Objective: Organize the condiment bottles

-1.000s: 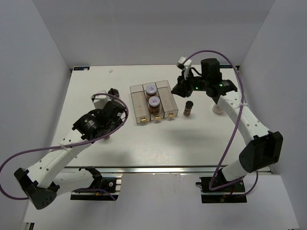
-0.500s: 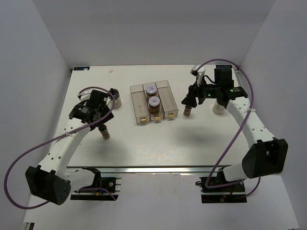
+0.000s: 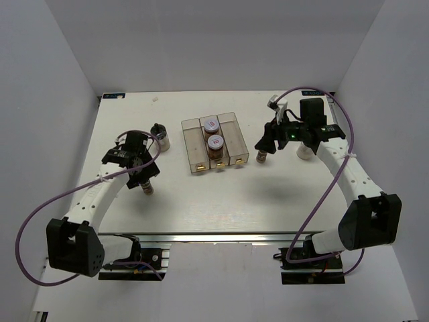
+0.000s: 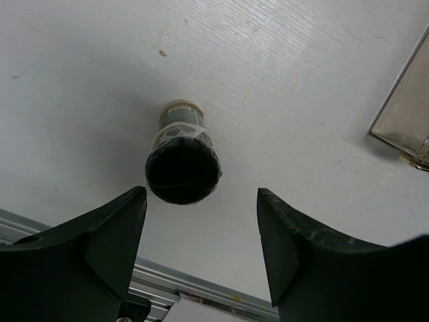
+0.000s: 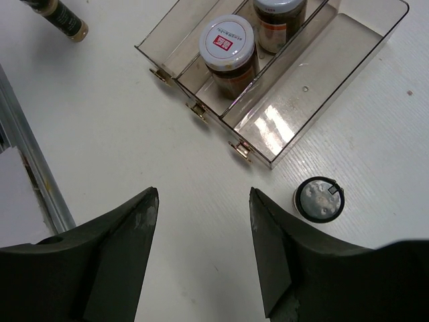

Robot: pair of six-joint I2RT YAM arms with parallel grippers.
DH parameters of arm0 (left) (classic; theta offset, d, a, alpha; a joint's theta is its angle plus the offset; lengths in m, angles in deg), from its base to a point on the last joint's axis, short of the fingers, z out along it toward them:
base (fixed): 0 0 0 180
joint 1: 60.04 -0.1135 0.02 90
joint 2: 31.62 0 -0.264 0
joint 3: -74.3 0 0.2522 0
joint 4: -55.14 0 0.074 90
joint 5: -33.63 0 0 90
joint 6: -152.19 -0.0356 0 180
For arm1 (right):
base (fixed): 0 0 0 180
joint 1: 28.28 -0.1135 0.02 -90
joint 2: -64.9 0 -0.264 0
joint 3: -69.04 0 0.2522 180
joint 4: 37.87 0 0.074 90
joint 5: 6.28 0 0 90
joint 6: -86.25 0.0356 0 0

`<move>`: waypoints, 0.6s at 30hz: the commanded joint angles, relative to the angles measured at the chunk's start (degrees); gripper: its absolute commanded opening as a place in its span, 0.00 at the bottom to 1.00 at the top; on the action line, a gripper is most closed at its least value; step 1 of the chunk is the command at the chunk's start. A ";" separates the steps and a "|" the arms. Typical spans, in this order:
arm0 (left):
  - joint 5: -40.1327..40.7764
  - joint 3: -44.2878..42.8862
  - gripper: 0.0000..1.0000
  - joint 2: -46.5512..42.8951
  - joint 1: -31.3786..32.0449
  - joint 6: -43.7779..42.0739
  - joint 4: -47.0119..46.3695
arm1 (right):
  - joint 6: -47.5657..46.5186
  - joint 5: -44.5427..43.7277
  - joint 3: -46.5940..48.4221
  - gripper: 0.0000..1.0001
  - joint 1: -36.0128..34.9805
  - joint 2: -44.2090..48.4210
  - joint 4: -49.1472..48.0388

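Observation:
Two brown jars with pale lids stand in the middle compartment of the clear tray; they also show in the right wrist view. A slim dark bottle with a black cap stands near the left front, and my open, empty left gripper hovers just over it. In the left wrist view that bottle stands just ahead of the open gripper. A second slim dark bottle stands right of the tray, under my open right gripper. In the right wrist view it lies right of the open gripper.
A white jar with a dark cap stands left of the tray. Another white jar is partly hidden behind the right arm. The table's metal front rail runs close below the left bottle. White walls enclose the table.
My left gripper has swung out to the left and come down over the left slim bottle. My right gripper has shifted a little and come down over the right slim bottle.

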 commanded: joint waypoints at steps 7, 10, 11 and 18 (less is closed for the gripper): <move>-1.39 2.04 0.73 1.74 -2.25 -3.18 -4.62 | 0.29 0.65 -0.89 0.62 0.54 0.86 -2.08; -1.82 2.39 0.71 2.62 -2.96 -3.89 -5.77 | 0.38 0.56 -0.98 0.62 0.72 0.68 -2.17; -1.91 2.39 0.70 3.32 -3.22 -4.06 -6.03 | 0.46 0.47 -0.98 0.62 0.72 0.51 -2.17; -2.70 1.60 0.60 4.91 -3.13 -4.50 -7.00 | 0.73 0.39 -0.27 0.62 1.07 -0.29 -2.17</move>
